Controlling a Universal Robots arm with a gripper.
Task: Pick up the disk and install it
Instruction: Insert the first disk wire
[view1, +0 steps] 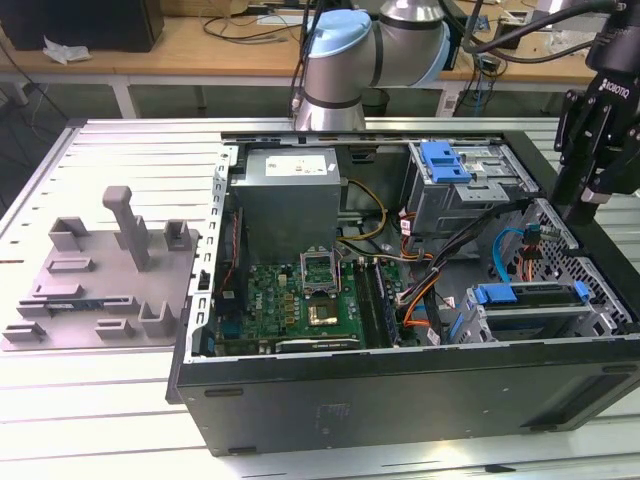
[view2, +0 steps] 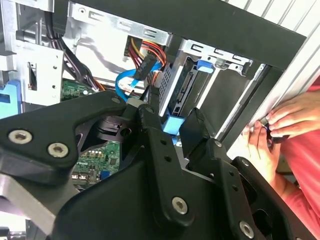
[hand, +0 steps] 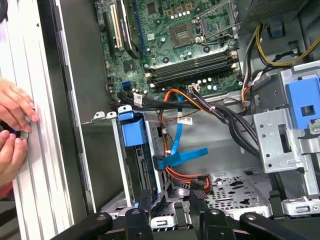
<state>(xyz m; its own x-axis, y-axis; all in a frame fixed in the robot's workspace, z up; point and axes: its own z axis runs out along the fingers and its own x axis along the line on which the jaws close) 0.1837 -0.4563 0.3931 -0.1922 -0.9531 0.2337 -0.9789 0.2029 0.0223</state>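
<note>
The disk (view1: 535, 300), silver with a blue caddy rail, sits in the lower drive bay at the exterior view's right end of the open computer case (view1: 400, 395). My gripper (view1: 580, 200) hangs above that end of the case, apart from the disk. In the first wrist view the disk (hand: 134, 135) stands edge-on in its bay, and my gripper (hand: 170, 200) shows two black fingers (hand: 145, 202) spread with nothing between them. The second wrist view has the gripper (view2: 170, 114) open just short of the disk (view2: 180, 95).
A wide blue latch on a silver cage (view1: 445, 160) sits at the case's back. Cables (hand: 200, 102) and the motherboard (view1: 310, 295) fill the middle. A grey fixture plate (view1: 100, 280) lies at the exterior view's left. A person's hands (hand: 12, 107) (view2: 290, 117) rest beside the case wall.
</note>
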